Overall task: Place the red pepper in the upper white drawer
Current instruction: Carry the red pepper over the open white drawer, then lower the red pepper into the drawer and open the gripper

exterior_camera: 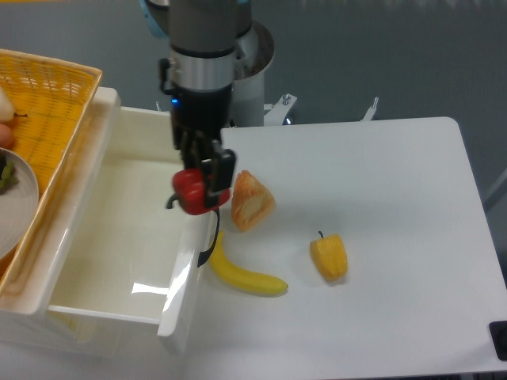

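My gripper (200, 184) is shut on the red pepper (190, 192), a small glossy red pepper with a dark stem pointing left. It holds the pepper in the air just above the right wall of the upper white drawer (111, 237), which stands pulled open with its dark curved handle facing right. The pepper hangs over the drawer's right edge, near the rim. The inside of the drawer shows bare white.
An orange wicker basket (47, 103) with a plate in it sits on top at the left. On the white table lie a bread piece (252, 201), a banana (242, 275) and a yellow-orange pepper (329, 256), all right of the drawer.
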Tool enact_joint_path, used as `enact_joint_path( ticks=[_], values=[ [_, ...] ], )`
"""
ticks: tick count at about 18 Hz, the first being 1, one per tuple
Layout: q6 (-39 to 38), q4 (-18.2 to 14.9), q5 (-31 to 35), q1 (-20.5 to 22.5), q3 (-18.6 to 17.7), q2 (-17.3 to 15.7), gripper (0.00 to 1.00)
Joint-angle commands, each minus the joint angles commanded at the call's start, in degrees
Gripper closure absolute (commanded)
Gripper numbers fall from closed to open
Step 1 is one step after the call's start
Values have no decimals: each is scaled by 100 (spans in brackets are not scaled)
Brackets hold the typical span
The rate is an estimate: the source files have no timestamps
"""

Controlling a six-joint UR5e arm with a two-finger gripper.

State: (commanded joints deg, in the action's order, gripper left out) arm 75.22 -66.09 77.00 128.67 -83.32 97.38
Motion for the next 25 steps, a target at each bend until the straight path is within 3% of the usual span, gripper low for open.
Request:
enact_joint_path(
  ticks=[7, 13, 25],
  values=[
    [45, -9, -18, -308, -35, 246, 70],
    [45, -18, -1, -606, -202, 237, 70],
    [308, -26, 17, -616, -457, 307, 72]
  ],
)
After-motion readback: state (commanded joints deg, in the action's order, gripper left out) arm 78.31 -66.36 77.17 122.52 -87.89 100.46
